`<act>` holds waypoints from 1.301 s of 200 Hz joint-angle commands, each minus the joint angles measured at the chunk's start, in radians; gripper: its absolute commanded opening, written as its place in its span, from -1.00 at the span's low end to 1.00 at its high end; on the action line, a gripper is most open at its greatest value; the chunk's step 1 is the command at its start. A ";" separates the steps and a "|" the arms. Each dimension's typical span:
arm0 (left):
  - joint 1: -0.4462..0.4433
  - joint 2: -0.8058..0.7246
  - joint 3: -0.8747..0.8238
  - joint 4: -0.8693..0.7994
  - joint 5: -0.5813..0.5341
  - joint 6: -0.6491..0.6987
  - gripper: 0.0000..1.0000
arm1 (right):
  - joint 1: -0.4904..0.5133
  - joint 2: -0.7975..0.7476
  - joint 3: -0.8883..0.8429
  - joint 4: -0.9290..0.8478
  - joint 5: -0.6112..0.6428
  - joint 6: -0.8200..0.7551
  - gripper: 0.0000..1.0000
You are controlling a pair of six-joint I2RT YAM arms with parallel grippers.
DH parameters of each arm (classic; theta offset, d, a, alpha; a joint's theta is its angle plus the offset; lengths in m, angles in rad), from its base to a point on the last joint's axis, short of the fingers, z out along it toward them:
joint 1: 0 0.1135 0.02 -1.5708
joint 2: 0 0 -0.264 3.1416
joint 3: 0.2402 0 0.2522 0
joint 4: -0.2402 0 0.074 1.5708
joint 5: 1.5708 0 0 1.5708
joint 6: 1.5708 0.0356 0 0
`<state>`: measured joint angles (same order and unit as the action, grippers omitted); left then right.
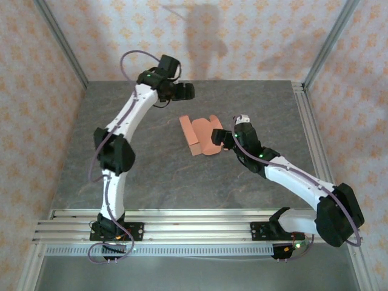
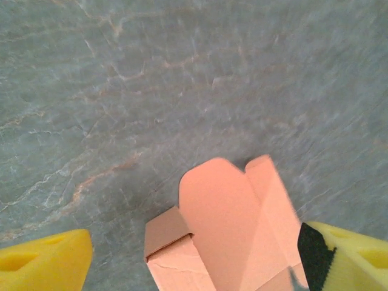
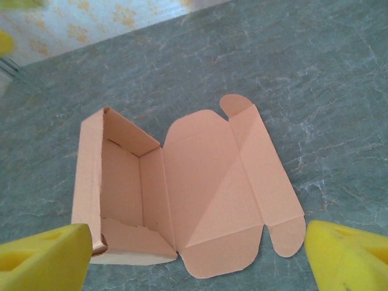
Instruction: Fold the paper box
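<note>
The paper box (image 1: pixel 199 136) lies mid-table, salmon-orange card. In the right wrist view the paper box (image 3: pixel 182 188) has its tray walls standing at the left, and its lid with rounded tabs lies open and flat to the right. My right gripper (image 3: pixel 197 257) is open just before the box's near end, its yellow fingers (image 3: pixel 45 257) wide on either side and touching nothing; from above, the right gripper (image 1: pixel 220 139) sits by the lid's right edge. My left gripper (image 1: pixel 188 92) hovers beyond the box, open; the left wrist view has the box (image 2: pixel 224 230) between its fingers (image 2: pixel 45 264).
The grey marbled table (image 1: pixel 151 163) has free room to the left of and in front of the box. Aluminium rails (image 1: pixel 194 227) run along the near edge. Frame posts (image 1: pixel 330 39) and patterned walls close in the back and sides.
</note>
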<state>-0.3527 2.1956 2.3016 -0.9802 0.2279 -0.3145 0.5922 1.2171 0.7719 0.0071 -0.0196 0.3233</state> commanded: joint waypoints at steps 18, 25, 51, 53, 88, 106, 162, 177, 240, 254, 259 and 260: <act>-0.068 0.172 0.238 -0.341 -0.197 0.099 0.87 | -0.005 -0.065 -0.020 -0.025 0.018 -0.002 0.81; -0.072 0.187 0.245 -0.345 -0.215 0.084 0.87 | -0.006 -0.065 -0.020 -0.028 0.019 -0.006 0.81; -0.073 0.221 0.245 -0.370 -0.235 0.033 0.86 | -0.005 -0.062 -0.023 -0.029 0.012 -0.012 0.81; -0.074 0.223 0.245 -0.372 -0.237 0.030 0.85 | -0.006 -0.061 -0.022 -0.029 0.013 -0.013 0.81; -0.071 0.198 0.177 -0.377 -0.245 -0.015 0.75 | -0.006 -0.050 -0.021 -0.025 0.009 -0.026 0.80; -0.062 0.158 0.094 -0.348 -0.239 -0.043 0.66 | -0.007 -0.039 -0.016 -0.021 0.004 -0.027 0.80; -0.006 -0.024 -0.226 -0.166 -0.076 -0.130 0.41 | -0.006 -0.039 -0.017 -0.015 -0.007 -0.019 0.80; 0.005 -0.075 -0.306 -0.124 -0.067 -0.149 0.37 | -0.005 -0.038 -0.017 -0.013 -0.015 -0.017 0.80; 0.040 -0.294 -0.685 0.088 -0.053 -0.289 0.30 | -0.005 0.077 0.063 -0.151 -0.026 0.264 0.75; 0.041 -0.346 -0.755 0.115 -0.049 -0.310 0.30 | -0.001 0.110 0.076 -0.172 -0.052 0.320 0.75; 0.041 -0.359 -0.781 0.126 -0.050 -0.318 0.30 | 0.004 0.119 0.076 -0.170 -0.049 0.332 0.74; 0.040 -0.361 -0.786 0.128 -0.050 -0.320 0.30 | 0.005 0.121 0.076 -0.169 -0.047 0.334 0.74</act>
<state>-0.3183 1.9137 1.6085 -0.9394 0.1764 -0.5606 0.5919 1.2995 0.8078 -0.0906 -0.0460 0.5045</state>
